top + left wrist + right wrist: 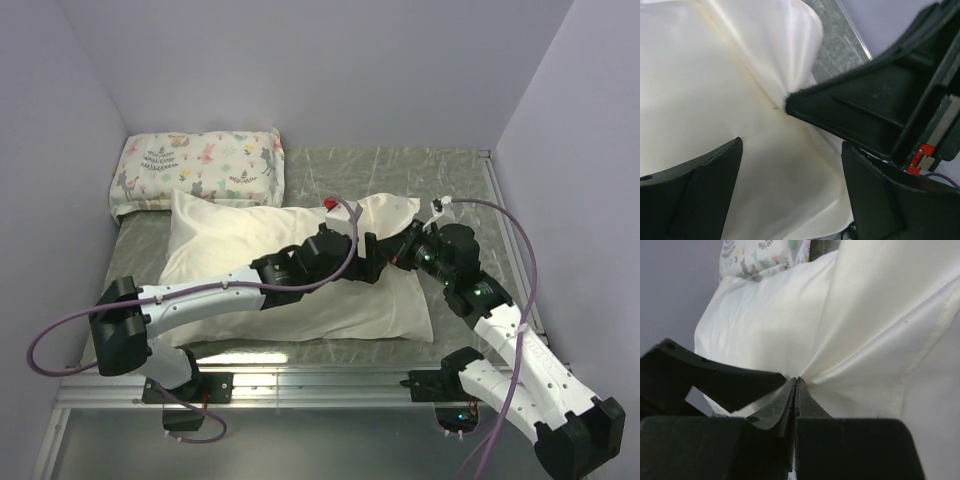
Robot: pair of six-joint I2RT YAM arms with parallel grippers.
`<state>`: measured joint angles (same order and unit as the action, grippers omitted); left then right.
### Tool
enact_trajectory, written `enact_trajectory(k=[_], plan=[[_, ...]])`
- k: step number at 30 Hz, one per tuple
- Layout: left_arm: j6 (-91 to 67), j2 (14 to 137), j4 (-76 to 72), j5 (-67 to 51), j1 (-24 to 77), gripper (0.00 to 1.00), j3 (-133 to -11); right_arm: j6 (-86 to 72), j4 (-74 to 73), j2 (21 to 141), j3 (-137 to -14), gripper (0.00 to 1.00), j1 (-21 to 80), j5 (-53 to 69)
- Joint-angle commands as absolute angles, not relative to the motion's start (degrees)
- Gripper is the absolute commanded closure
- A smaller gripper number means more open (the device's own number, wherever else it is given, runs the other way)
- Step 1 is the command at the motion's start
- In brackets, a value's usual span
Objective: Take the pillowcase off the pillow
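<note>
The cream pillowcase (250, 235) lies across the middle of the table, plump and full; the white pillow inside it is hidden. My right gripper (408, 250) is at its right end, and in the right wrist view (796, 381) its jaws are shut on a pinch of the cream fabric (880, 315), which fans out in folds from them. My left gripper (385, 258) reaches over the case right beside it. In the left wrist view it (792, 150) is open, with pillowcase fabric (715, 75) between its fingers (695, 195), not gripped.
A smaller floral animal-print pillow (200, 165) lies at the back left, touching the case's far edge; it also shows in the right wrist view (765, 257). The grey mat (420, 170) is walled at the back and both sides. Purple cables loop beside each arm.
</note>
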<state>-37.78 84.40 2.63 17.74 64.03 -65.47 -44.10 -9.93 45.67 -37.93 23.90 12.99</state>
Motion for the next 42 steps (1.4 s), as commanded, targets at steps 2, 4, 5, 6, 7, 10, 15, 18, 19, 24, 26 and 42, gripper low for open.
enact_trajectory(k=[2, 4, 5, 6, 7, 10, 15, 18, 19, 24, 26, 42], plan=[[-41.2, 86.7, -8.8, 18.7, 67.5, 0.16, -66.2, -45.7, -6.0, 47.5, -42.4, 1.0, 27.3, 15.7], [-41.5, 87.2, -9.1, 19.6, 68.7, 0.17, -65.8, -45.5, -6.0, 48.0, -42.7, 1.0, 27.4, 15.4], [-42.1, 87.2, -9.0, 20.0, 69.1, 0.18, -65.5, -45.4, -6.2, 48.4, -43.2, 1.0, 27.4, 15.2], [-42.4, 87.3, -8.7, 21.4, 70.0, 0.18, -65.5, -45.2, -6.4, 48.6, -43.4, 1.0, 27.4, 14.9], [-42.5, 87.3, -8.7, 21.9, 70.2, 0.18, -65.4, -45.0, -6.2, 48.7, -43.4, 1.0, 27.4, 14.9], [-43.1, 88.8, -6.7, 24.3, 70.7, 0.17, -67.3, -45.3, -5.8, 49.0, -43.6, 1.0, 27.7, 15.1], [-43.9, 91.3, -7.3, 25.8, 70.9, 0.16, -68.4, -45.7, -5.7, 48.5, -43.2, 1.0, 28.8, 14.5], [-44.2, 91.7, -10.2, 26.3, 71.6, 0.2, -67.5, -45.8, -5.9, 48.3, -43.1, 1.0, 28.8, 13.7], [-44.2, 91.4, -11.8, 26.2, 71.8, 0.21, -66.0, -45.8, -5.9, 48.3, -43.2, 1.0, 28.8, 13.7], [-43.6, 90.3, -18.4, 25.7, 73.1, 0.31, -63.5, -46.3, -5.0, 49.0, -42.8, 1.0, 28.9, 13.7], [-43.2, 90.5, -18.3, 26.1, 73.4, 0.35, -63.9, -46.1, -5.3, 49.0, -42.8, 1.0, 28.9, 13.1], [-45.0, 87.9, -14.8, 28.3, 73.7, 1.0, -59.9, -40.4, -12.6, 46.8, -44.2, 0.93, 28.8, 7.6]])
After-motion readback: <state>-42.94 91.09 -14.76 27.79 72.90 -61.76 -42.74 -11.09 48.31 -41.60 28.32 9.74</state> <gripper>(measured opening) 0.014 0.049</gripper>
